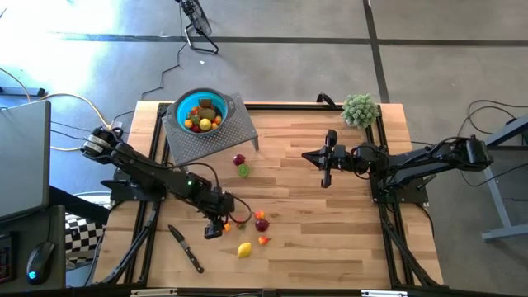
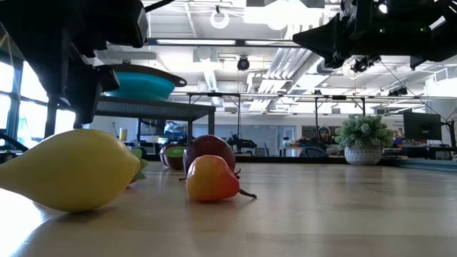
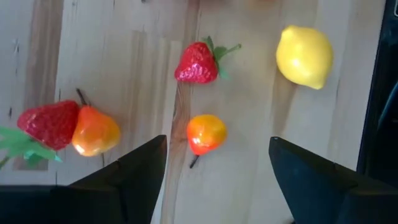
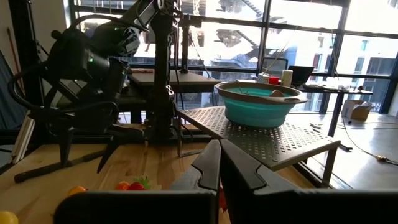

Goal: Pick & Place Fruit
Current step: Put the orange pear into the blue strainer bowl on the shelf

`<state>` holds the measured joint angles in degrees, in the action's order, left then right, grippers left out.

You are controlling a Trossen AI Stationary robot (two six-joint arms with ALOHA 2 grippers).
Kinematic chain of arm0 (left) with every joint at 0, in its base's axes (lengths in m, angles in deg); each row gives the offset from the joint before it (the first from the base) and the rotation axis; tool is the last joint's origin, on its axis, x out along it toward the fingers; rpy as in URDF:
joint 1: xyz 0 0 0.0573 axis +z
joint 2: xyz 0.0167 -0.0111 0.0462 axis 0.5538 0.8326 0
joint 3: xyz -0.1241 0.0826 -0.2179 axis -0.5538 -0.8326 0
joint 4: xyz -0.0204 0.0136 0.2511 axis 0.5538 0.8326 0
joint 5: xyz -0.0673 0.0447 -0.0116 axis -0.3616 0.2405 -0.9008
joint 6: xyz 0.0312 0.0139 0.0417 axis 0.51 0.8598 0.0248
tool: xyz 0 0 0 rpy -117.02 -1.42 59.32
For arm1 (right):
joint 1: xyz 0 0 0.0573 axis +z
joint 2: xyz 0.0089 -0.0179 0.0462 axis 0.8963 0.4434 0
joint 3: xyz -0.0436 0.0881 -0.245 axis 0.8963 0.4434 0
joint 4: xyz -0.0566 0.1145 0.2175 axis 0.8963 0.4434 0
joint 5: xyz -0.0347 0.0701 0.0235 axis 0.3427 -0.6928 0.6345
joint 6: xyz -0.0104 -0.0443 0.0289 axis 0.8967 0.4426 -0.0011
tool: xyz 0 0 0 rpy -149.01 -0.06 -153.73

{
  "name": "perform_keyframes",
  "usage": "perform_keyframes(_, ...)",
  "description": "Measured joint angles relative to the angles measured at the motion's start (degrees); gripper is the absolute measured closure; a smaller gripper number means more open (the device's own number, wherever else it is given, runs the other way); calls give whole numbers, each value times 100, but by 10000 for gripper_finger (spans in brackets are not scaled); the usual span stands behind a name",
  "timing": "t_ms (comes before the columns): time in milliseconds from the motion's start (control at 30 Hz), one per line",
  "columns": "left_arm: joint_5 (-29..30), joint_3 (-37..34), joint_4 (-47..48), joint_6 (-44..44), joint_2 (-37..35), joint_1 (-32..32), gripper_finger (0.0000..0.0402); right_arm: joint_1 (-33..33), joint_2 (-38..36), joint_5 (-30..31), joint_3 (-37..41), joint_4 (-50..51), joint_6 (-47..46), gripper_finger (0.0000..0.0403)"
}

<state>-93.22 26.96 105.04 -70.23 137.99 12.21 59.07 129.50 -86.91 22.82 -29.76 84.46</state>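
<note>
step: picking next fruit | left claw (image 3: 214, 168) released, fingers straddling orange fruit (image 3: 206, 133) beside lemon (image 3: 304, 55); next: lower, clench, carry to bowl (image 1: 200, 113) | right claw (image 4: 219, 168) clenched, empty, waiting

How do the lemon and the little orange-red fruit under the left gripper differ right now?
The lemon is plain yellow, while the orange-red fruit blends orange into red. The lemon is clearly larger. The orange-red fruit lies in line with the gap of the open left gripper, while the lemon lies off to one side beyond a finger. The orange-red fruit shows a thin dark stem; the lemon shows none. Both rest loose on the wooden table.
</note>
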Motion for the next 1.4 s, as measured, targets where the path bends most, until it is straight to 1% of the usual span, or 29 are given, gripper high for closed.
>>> perform_keyframes(167,97,0,52,-230,0,-256,124,1,1,4,0,1,0,400)
perform_keyframes(500,1314,0,50,-645,19,-984,124,0,-1,2,0,2,-2,400)
perform_keyframes(567,1463,0,47,-658,82,-1060,124,-1,1,2,0,-1,0,400)
perform_keyframes(667,1509,0,38,-662,228,-1137,124,-1,1,2,0,0,-2,400)
perform_keyframes(967,1503,0,-14,-686,970,-1125,124,-1,1,2,0,-1,-2,400)
perform_keyframes(1167,1495,2,-441,-634,1239,-1125,124,0,1,2,0,1,-2,400)
perform_keyframes(1400,1573,20,-505,-632,1496,-1127,124,-1,0,0,0,1,-2,400)
